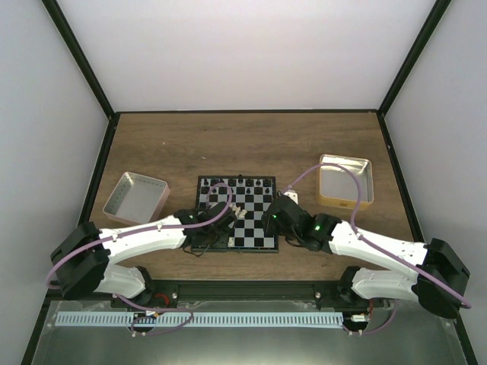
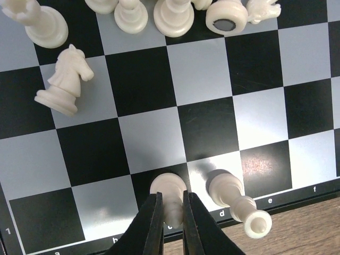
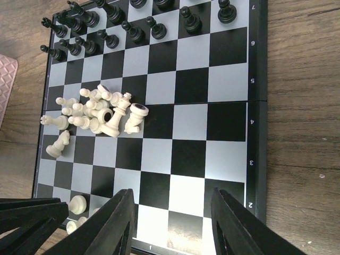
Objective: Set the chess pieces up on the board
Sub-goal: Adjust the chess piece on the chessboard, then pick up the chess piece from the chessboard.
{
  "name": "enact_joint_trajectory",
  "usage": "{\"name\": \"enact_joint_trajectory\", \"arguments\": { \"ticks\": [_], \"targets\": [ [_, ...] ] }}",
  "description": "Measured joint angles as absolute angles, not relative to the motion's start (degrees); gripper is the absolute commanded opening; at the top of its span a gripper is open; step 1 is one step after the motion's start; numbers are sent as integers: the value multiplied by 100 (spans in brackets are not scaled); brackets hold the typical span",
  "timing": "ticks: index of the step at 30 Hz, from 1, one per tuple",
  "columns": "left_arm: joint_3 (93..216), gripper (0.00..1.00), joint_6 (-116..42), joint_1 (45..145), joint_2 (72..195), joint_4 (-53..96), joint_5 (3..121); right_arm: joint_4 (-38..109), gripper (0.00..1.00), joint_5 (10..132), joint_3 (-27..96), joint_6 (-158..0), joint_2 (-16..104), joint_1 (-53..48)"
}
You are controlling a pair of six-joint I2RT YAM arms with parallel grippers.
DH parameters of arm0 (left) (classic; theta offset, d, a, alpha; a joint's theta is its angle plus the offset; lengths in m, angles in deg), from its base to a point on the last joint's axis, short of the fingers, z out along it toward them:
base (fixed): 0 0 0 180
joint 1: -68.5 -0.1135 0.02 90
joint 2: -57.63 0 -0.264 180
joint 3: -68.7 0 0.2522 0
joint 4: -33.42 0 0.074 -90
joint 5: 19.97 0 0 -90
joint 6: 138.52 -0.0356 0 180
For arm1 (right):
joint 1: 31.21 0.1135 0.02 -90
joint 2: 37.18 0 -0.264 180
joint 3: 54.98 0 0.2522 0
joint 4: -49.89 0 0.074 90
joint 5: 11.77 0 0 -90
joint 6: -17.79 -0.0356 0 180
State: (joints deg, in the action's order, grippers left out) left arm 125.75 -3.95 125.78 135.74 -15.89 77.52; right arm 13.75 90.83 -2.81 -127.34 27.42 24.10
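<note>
The chequered board (image 1: 255, 228) lies mid-table, with black pieces (image 1: 240, 185) standing along its far rows. A heap of cream-white pieces (image 3: 101, 112) lies mid-board. My left gripper (image 2: 170, 223) is shut on a white bishop (image 2: 169, 187) that stands on the near-row black square c1. A white queen (image 2: 236, 200) stands on d1 beside it. A white knight (image 2: 64, 82) lies alone on its side two rows further in. My right gripper (image 3: 171, 223) is open and empty above the board's near right squares (image 3: 175, 183).
A silver tin tray (image 1: 135, 198) sits left of the board. A gold-rimmed square tin (image 1: 345, 182) sits at the right. My two arms reach over the board's left and right sides. Wood table (image 1: 243, 144) lies beyond the board.
</note>
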Motion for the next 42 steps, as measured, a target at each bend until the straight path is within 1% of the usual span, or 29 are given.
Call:
{"name": "enact_joint_trajectory", "arguments": {
  "ticks": [6,8,11,16,18,22,25,28,31,36,40,42],
  "targets": [
    [12601,9,-410,12578,13574,-1679,7724,1375,42,9076,-281,-12736,2742,2410],
    [12617,11,-419,12578,13574,-1731,7728,1378,42,9065,-283,-12736,2742,2408],
    [12621,19,-438,12578,13576,-1773,7732,1389,42,9050,-287,-12738,2742,2410],
    [12689,37,-478,12578,13659,-1893,7754,1393,43,9024,-301,-12738,2744,2410],
    [12770,40,-478,12574,13666,-1956,7800,1395,43,9021,-301,-12738,2746,2410],
    [13021,39,-434,12488,13609,-2015,8008,1393,43,9024,-301,-12736,2748,2410],
    [13102,34,-377,12272,13441,-1993,8202,1395,43,9024,-301,-12736,2753,2410],
    [13095,32,-355,11951,13294,-1991,8358,1393,43,9028,-301,-12734,2781,2408],
    [12988,33,-386,11614,13235,-1882,8379,1393,43,9026,-298,-12734,2820,2410],
    [12820,38,-633,11177,13384,-1751,8187,1391,43,9026,-287,-12732,2906,2410],
    [12818,38,-875,11052,13602,-1565,7914,1395,43,9026,-259,-12732,2975,2410],
    [12815,37,-998,11015,13718,-1482,7767,1393,43,9026,-259,-12732,3002,2410]
  ]
}}
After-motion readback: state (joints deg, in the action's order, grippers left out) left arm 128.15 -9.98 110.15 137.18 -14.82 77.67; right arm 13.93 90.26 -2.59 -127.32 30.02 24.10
